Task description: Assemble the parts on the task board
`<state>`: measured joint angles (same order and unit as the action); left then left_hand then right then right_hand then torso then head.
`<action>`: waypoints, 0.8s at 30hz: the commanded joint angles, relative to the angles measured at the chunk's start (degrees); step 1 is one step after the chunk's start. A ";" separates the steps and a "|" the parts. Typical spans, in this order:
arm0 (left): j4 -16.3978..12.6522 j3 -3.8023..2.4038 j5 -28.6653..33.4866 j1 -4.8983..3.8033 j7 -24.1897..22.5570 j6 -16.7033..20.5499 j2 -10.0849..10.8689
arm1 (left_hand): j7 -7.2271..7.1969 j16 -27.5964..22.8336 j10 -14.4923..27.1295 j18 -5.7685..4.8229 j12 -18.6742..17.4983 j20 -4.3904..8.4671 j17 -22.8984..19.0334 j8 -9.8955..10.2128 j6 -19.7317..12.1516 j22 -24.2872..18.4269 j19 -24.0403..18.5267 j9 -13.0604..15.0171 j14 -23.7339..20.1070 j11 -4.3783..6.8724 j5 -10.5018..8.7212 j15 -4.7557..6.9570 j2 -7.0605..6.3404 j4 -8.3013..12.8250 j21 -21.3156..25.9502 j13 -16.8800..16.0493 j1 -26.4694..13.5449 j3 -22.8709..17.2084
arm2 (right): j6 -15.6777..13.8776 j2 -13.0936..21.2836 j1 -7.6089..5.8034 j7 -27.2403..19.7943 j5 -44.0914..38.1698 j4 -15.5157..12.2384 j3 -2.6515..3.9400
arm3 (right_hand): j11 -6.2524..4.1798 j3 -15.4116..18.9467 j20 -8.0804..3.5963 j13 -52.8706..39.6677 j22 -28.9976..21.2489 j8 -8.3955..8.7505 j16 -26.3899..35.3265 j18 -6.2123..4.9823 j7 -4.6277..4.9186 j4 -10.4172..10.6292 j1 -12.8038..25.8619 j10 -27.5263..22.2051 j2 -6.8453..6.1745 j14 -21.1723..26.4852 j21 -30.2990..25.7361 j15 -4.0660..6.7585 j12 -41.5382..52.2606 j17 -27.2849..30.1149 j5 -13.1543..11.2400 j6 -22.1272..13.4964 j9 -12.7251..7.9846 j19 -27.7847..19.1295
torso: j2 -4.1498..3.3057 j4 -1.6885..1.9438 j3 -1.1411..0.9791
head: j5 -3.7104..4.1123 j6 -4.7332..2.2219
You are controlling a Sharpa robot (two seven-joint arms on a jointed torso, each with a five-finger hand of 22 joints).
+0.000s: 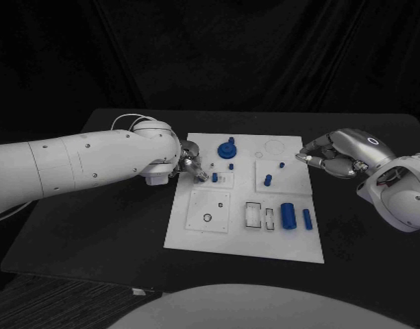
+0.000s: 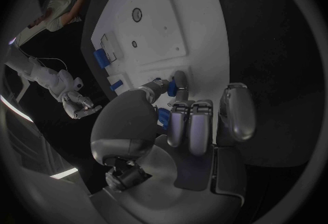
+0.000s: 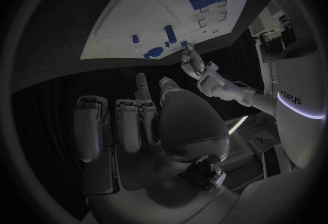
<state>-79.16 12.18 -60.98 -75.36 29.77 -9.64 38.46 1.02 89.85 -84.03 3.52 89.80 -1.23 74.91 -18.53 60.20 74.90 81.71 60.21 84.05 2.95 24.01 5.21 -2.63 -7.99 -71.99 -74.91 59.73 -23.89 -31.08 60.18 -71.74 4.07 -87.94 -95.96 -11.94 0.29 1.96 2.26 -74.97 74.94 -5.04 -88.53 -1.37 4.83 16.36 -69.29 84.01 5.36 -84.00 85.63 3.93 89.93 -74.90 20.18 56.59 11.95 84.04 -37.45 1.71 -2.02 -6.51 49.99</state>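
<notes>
Dim scene, black surroundings; wrist views fisheye-bent, edges dark.

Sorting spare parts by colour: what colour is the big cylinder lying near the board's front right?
Blue; the big cylinder shows best in the head view.

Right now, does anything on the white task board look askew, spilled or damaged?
Nothing stands out. The white task board lies flat, and the large blue cylinder and slim blue pin rest tidily on it. The left hand works at a small blue part.

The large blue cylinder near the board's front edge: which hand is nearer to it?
The right hand. The left hand is over the board's left side, behind the large blue cylinder; the right hand hovers off the task board's right edge, also behind it.
</notes>
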 commanded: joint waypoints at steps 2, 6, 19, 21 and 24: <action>0.05 0.02 0.12 0.36 -0.38 -0.51 -0.11 | -0.06 0.15 -5.58 0.35 -0.36 0.18 15.09 -0.01 -0.46 9.93 -0.03 -0.12 5.95 -0.01 -0.53 0.25 0.12 -0.54 0.21 -14.58 -0.85 0.25 | -0.48 0.02 0.15 0.77 -0.13 -0.06 0.03 | 0.55 -0.15 0.51 -15.03 13.47 0.33 0.32 0.15 0.39 0.13 -0.07 5.99 0.17 -5.32 -0.27 -0.32 0.07 -11.67 0.13 0.07 -0.09 3.68 | -0.01 0.00 0.01 | 0.00 0.01; 0.09 0.02 0.12 0.48 -0.41 -0.27 -0.11 | -0.03 0.15 -5.58 0.36 -0.37 0.15 15.09 0.01 -0.45 9.93 -0.04 -0.27 5.95 -0.04 -1.22 0.22 0.21 -0.97 0.25 -14.57 -1.14 0.57 | -0.46 0.02 0.16 0.79 -0.13 -0.05 0.03 | 0.56 -0.20 0.51 -15.03 13.46 0.33 0.36 0.15 0.40 0.10 -0.15 5.99 0.21 -5.31 -0.30 -0.32 0.07 -11.60 0.13 0.08 -0.09 3.67 | -0.01 0.00 0.01 | -0.04 0.01; 0.35 0.02 0.12 0.61 0.20 -1.00 -0.12 | 0.68 0.15 -5.24 0.49 -0.82 -0.32 15.09 1.13 -1.05 9.74 -0.41 -2.09 5.95 -0.69 -9.73 -0.32 0.20 -7.01 1.07 -14.15 -5.26 7.06 | -0.41 0.03 0.21 0.81 -0.13 -0.03 0.03 | 0.56 -0.20 0.51 -15.03 13.46 0.33 0.36 0.15 0.40 0.10 -0.15 5.99 0.21 -5.31 -0.30 -0.32 0.07 -11.60 0.13 0.08 -0.09 3.67 | 0.00 0.02 0.00 | 0.02 0.01; 0.35 0.02 0.12 0.61 0.22 -1.09 -0.07 | 0.76 0.15 -5.22 0.50 -0.85 -0.38 15.09 1.32 -1.14 9.73 -0.44 -2.33 5.95 -0.75 -10.22 -0.38 0.21 -7.59 1.12 -14.12 -5.53 7.75 | -0.40 0.03 0.21 0.81 -0.13 -0.02 0.03 | 0.56 -0.20 0.51 -15.03 13.46 0.33 0.36 0.15 0.40 0.10 -0.15 5.99 0.21 -5.31 -0.30 -0.32 0.07 -11.60 0.13 0.08 -0.09 3.67 | -0.01 0.01 0.00 | -0.01 0.01; 0.35 0.02 0.12 0.61 0.09 -0.99 0.06 | 0.99 0.15 -5.04 0.59 -1.07 -0.54 15.09 1.78 -1.48 9.60 -0.70 -2.82 5.95 -0.97 -11.16 -0.57 0.27 -8.63 1.62 -13.92 -6.76 9.54 | -0.39 0.02 0.22 0.81 -0.13 0.00 0.03 | 0.57 -0.23 0.52 -15.03 13.44 0.34 0.32 0.13 0.41 0.08 -0.20 5.99 0.24 -5.32 -0.34 -0.32 0.07 -11.66 0.13 0.09 -0.10 3.65 | -0.01 0.00 0.01 | -0.01 0.01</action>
<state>-78.86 11.99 -60.94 -75.04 29.78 -9.74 38.56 2.10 89.85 -84.00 3.52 88.92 -1.74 74.90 -16.91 59.14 74.90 81.20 57.46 83.85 2.55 13.04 5.01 -2.19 -16.45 -70.52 -74.91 53.53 -14.76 -31.07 60.17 -71.66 4.09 -87.94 -95.93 -11.94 0.29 1.96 2.26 -74.97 74.92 -5.04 -88.53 -1.37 4.83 16.36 -69.29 84.01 5.36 -84.00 85.63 3.94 89.93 -74.90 20.18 56.59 11.92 84.03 -37.45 1.71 -2.02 -6.49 49.99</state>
